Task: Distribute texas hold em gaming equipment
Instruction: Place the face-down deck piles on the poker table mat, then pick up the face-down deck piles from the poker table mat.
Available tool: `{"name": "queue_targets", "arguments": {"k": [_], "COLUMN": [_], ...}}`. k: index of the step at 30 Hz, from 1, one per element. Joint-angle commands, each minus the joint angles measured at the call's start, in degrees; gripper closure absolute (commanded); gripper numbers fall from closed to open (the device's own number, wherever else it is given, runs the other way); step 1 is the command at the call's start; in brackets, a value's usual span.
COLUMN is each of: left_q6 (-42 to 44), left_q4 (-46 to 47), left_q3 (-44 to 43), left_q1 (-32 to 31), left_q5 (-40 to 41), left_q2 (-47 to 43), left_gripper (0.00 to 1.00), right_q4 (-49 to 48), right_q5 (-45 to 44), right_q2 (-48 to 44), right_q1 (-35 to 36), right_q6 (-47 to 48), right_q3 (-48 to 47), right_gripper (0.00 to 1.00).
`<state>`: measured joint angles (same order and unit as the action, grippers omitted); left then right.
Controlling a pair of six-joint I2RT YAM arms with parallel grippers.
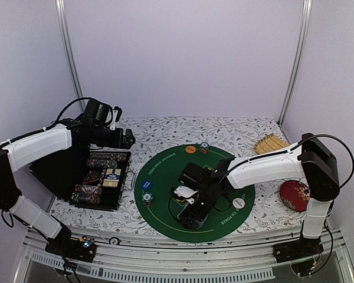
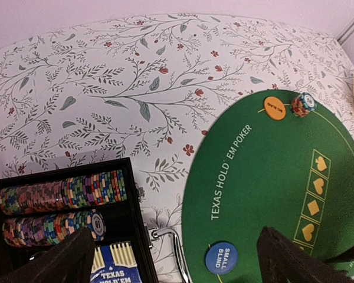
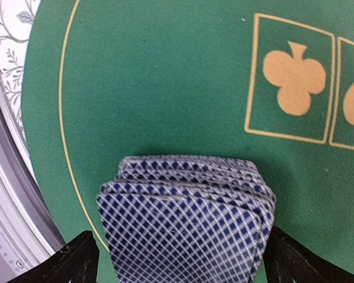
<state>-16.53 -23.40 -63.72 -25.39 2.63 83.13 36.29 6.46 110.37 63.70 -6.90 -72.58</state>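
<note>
We count four rows of striped poker chips in the open black case at the left: two far rows lying side by side in the left wrist view, and two near rows seen from above. Between them one boxed deck with a blue face shows. On the green mat we count three button discs: one blue disc by its left rim, one orange disc by its far rim, and one white disc towards its right rim. Two small piles of chips stand on the felt, the near chip stack just beside the blue disc and the far chip stack just beside the orange disc. One pile of playing cards lies face down and slightly fanned between the printed suit boxes and the mat's near rim; we cannot count its cards. Right of the mat we see one red dish and, farther back, one straw-coloured woven piece on the flowered cloth. The left arm rises from its base and runs rightward above the case. The left gripper hangs over the case's right edge, its fingers spread wide with nothing between them. The right arm folds leftward and slopes down to the middle of the mat. The right gripper sits low over the cards, its fingers spread wide, one at each side of the pile. The pile rests on the felt, and we cannot tell whether the pads touch its edges.
</note>
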Motion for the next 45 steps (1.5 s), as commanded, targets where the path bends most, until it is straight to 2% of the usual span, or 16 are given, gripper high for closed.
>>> {"name": "queue_targets", "arguments": {"k": [1, 5, 12, 15, 19, 22, 25, 30, 37, 45], "left_q6": [-0.90, -1.46, -1.94, -1.80, -1.94, -2.77, -4.46, -7.91, -9.28, -8.69], "left_q4": [-0.07, 0.12, -0.31, -0.76, -1.04, -0.67, 1.81, 4.24, 5.71, 5.64], "left_q3": [1.00, 1.40, 0.11, 0.41, 1.19, 1.91, 3.79, 5.17, 4.31, 4.13], "left_q1": [-0.08, -0.27, -3.14, -6.12, -11.00, -14.32, -18.30, -22.54, -23.50, -23.57], "left_q5": [-0.42, -1.12, -0.74, -0.37, -3.36, -7.35, -10.85, -14.27, -16.25, -16.69], "left_q2": [-1.30, -1.68, -2.30, -3.32, -3.54, -2.54, -1.70, 2.65, 6.16, 8.11], "left_gripper": [0.02, 0.02, 0.03, 0.02, 0.02, 0.02, 0.02, 0.04, 0.05, 0.05], "right_q4": [1.07, -3.69, -15.72, -23.43, -40.99, -46.70, -44.50, -38.53, -36.33, -35.51], "right_q5": [-4.06, -8.91, -14.09, -14.67, -16.09, -11.08, -8.73, -7.32, -3.20, -4.42], "right_q2": [-2.87, -8.80, -20.31, -27.31, -37.84, -42.35, -41.47, -32.05, -23.34, -17.77], "right_q1": [0.74, 2.83, 3.01, 3.03, 2.94, 2.75, 2.76, 3.08, 4.32, 4.80], "right_q6": [-2.62, -1.37, 6.16, 8.27, 6.12, 3.89, 4.00, 1.36, 3.51, 3.48], "right_q3": [4.29, 6.49, 11.20, 17.51, 30.69, 35.98, 36.76, 35.69, 33.31, 31.64], "right_gripper": [0.01, 0.01, 0.01, 0.01, 0.01, 0.01, 0.01, 0.01, 0.01, 0.01]}}
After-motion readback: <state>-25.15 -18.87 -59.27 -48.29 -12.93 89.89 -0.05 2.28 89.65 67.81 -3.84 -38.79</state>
